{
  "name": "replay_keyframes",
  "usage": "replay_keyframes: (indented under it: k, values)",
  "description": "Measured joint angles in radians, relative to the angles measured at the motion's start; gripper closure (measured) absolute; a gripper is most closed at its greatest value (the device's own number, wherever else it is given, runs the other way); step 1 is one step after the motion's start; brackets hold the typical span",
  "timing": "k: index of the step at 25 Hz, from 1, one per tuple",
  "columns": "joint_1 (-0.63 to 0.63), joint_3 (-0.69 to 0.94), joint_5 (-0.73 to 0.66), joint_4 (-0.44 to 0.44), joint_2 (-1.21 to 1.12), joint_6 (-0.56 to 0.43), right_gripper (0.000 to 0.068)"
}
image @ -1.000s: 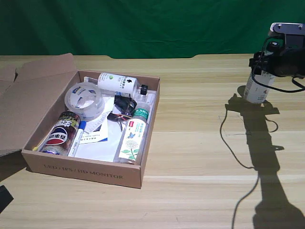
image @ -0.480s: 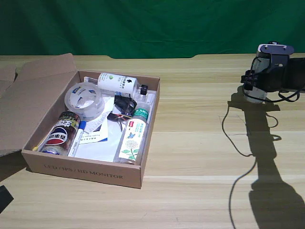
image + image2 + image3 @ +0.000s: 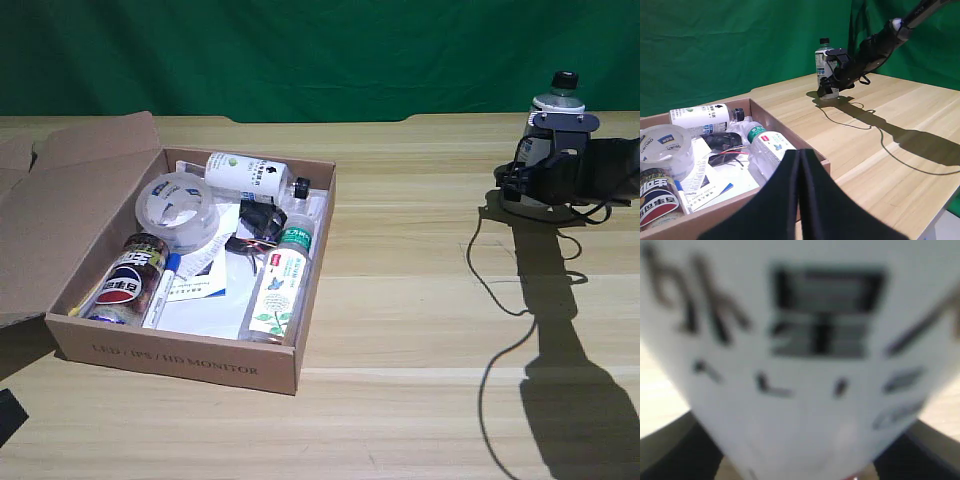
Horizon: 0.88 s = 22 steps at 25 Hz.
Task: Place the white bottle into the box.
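Figure. The white bottle (image 3: 553,108) stood upright on the wooden table (image 3: 420,300) at the exterior view's far right, well apart from the box (image 3: 190,355), with the right gripper (image 3: 540,185) brought in low around its base. The right wrist view was filled by the bottle's white wall and dark printed characters (image 3: 820,335), with dark finger edges (image 3: 670,450) at either side of it, so the fingers plainly straddled the bottle; whether they had already closed onto it could not be told. A low hold on a stout cylinder would, in all likelihood, keep it upright during the carry. The bottle was a smooth, rounded form with a silvery shoulder and a small black cap. The box was shallow brown cardboard, its long flap (image 3: 70,190) folded outward and its opening facing up, which left it free to receive things from above. It already held a tape roll (image 3: 177,208), a can (image 3: 130,275), a lying white bottle with a green mark (image 3: 245,173) and a clear green-capped bottle (image 3: 278,285), so free floor was scarce
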Motion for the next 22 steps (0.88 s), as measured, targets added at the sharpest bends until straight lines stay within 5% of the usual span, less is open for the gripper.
replay_keyframes:
  k: [11,16,22]
  values:
    - [0.036,0.006,0.207,-0.057,-0.178,-0.003,0.0099]
    - [0.171,0.071,0.332,-0.132,-0.397,0.022,0.0099]
    - [0.39,0.143,0.469,-0.198,-0.566,0.185,0.0099]
